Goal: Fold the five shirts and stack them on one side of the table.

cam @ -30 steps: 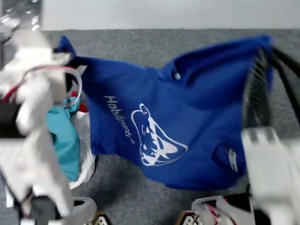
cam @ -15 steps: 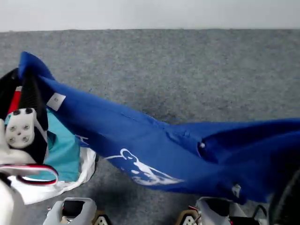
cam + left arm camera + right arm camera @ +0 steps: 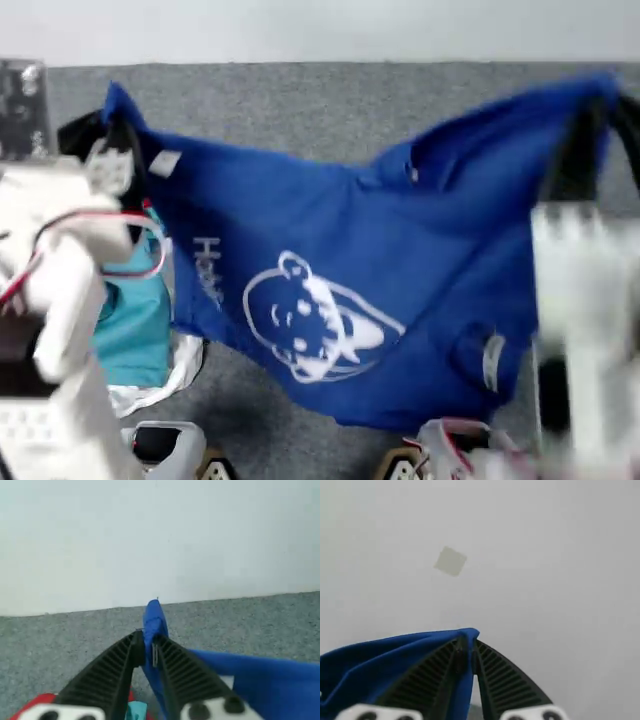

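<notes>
Blue shirt [image 3: 330, 300] cloth is pinched in both end effectors. The left end effector [image 3: 146, 639] has its ribbed black jaws closed narrow on one corner of the shirt, and a small peak of blue fabric sticks out past the fingertips. The right end effector [image 3: 468, 645] is clamped the same way on another corner, with blue cloth falling away from it to one side. Between these two grips the shirt is held up and spread out over the grey bench [image 3: 300, 110]. Its white print [image 3: 315, 320] (a cartoon head with lettering beside it) faces the high camera, and a small white label [image 3: 165, 163] sits near the corner held by the left end effector. The shirt's lower edge sags toward the arms' bases. Beside that left-held side, partly under the shirt, lies a pile: a teal shirt [image 3: 135, 320], a white garment [image 3: 175, 372] beneath it, and some red cloth [image 3: 30, 710]. A pale wall [image 3: 350, 30] rises beyond the shirt.
</notes>
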`<state>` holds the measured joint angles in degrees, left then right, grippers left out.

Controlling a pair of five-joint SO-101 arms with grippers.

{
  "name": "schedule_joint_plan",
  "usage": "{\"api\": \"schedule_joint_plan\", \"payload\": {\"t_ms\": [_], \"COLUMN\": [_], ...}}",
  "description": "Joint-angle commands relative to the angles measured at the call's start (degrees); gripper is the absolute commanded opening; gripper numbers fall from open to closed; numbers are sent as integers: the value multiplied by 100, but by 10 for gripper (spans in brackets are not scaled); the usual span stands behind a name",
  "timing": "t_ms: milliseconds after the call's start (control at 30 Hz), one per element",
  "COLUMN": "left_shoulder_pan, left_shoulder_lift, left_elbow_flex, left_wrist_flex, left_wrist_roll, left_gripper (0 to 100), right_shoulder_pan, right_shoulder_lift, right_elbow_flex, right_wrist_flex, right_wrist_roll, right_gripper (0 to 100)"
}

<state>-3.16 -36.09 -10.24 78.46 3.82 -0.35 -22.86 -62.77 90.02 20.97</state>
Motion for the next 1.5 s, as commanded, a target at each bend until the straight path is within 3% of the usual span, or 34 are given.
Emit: {"api": "schedule_joint_plan", "payload": {"t_ms": [0,133,333,700,967,1167,1333,1467], "left_shoulder_pan": [-62,-62,-70,-62,-70,-62,-62,-62], "left_shoulder_lift": [519,1679,3525,6945,8237,8448,8448,8422], "left_elbow_flex": [189,-215,-1842,-3943,-5516,-6659,-7046,-6703], "left_wrist_flex": [-949,-1688,-1653,-1451,-211,1196,2145,2215], "left_wrist_roll": [9,9,-9,-352,-352,-352,-492,-624], "left_gripper": [12,12,12,12,12,12,12,12], "right_shoulder_pan": [40,48,57,92,75,75,75,84], "right_shoulder_lift": [532,1112,2352,4321,4796,4453,4084,3916], "right_elbow_flex": [765,1099,1090,1099,1099,1090,1116,1116], "right_wrist_flex": [-1059,-2281,-3433,-3530,-2949,-1604,-338,470], "right_wrist_roll": [-62,-35,-26,-18,325,334,343,404], "right_gripper": [8,8,8,8,8,8,8,8]}}
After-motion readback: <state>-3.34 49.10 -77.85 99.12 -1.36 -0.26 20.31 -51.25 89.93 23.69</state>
